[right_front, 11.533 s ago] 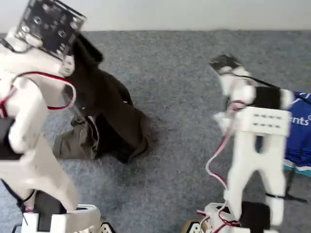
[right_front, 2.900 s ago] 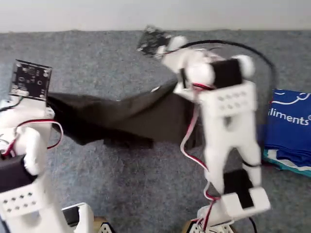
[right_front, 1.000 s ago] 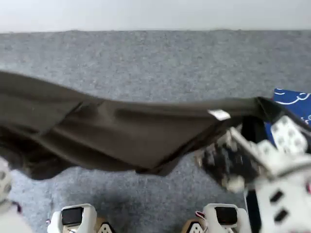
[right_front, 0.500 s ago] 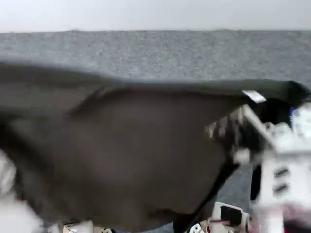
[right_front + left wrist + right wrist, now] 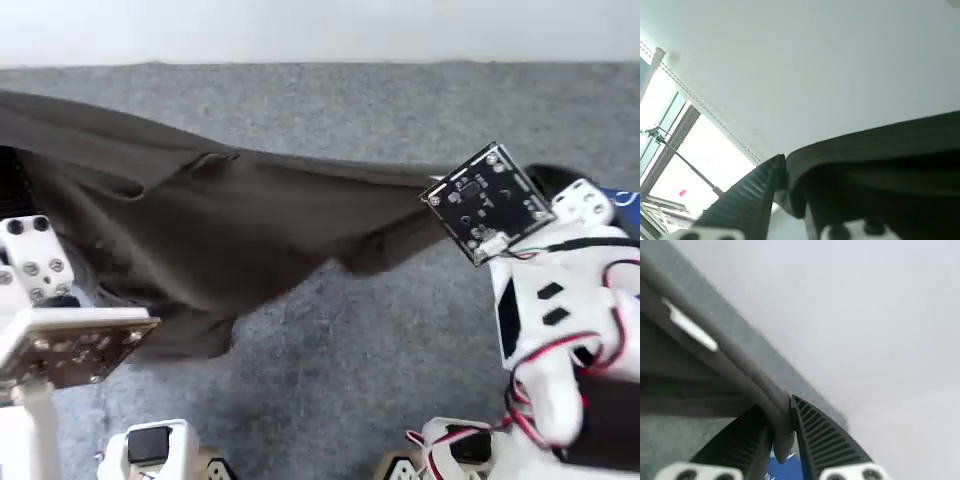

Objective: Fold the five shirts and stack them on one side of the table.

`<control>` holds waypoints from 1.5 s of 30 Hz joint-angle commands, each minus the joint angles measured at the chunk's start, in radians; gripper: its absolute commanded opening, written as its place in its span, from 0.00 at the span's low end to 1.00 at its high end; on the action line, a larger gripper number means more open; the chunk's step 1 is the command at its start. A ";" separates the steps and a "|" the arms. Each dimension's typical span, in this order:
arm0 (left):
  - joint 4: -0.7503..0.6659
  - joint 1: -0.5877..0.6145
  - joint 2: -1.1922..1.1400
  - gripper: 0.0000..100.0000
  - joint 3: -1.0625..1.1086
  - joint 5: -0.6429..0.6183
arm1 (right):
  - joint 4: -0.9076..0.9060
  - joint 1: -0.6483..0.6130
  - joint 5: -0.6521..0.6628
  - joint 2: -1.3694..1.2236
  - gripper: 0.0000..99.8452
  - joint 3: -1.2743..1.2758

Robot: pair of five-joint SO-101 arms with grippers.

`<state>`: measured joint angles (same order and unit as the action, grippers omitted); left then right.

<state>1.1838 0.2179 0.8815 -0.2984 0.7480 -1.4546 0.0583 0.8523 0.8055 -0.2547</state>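
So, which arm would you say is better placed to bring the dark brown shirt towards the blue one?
Right, probably: the right gripper pinches the dark brown shirt close beside the blue shirt.

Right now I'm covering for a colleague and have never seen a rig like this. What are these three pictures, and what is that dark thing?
Two small white robot arms, the left arm and the right arm, stand side by side at a grey carpeted table. The wide picture comes from a fixed camera looking down over the table. The other two come from a camera on each arm's wrist, looking along its gripper. The dark thing is a dark brown fabric shirt, held up and stretched between the arms. The left gripper pinches one edge of it, and the right gripper pinches the opposite edge. A sliver of blue cloth lies beside the right arm.
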 commanded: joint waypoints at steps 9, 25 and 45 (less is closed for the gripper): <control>-0.230 -0.002 -0.009 0.02 -0.163 -0.011 | 0.160 -0.004 0.095 0.007 0.01 -0.196; -0.129 -0.003 -0.011 0.02 -0.062 0.163 | 0.183 -0.004 0.218 0.067 0.01 0.077; -0.180 -0.002 -0.015 0.02 -0.228 0.161 | 0.191 0.177 0.218 0.263 0.01 0.077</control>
<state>0.9843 0.2179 0.8830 -0.5148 0.9030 -1.2919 0.2225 1.0595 1.0710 -0.1795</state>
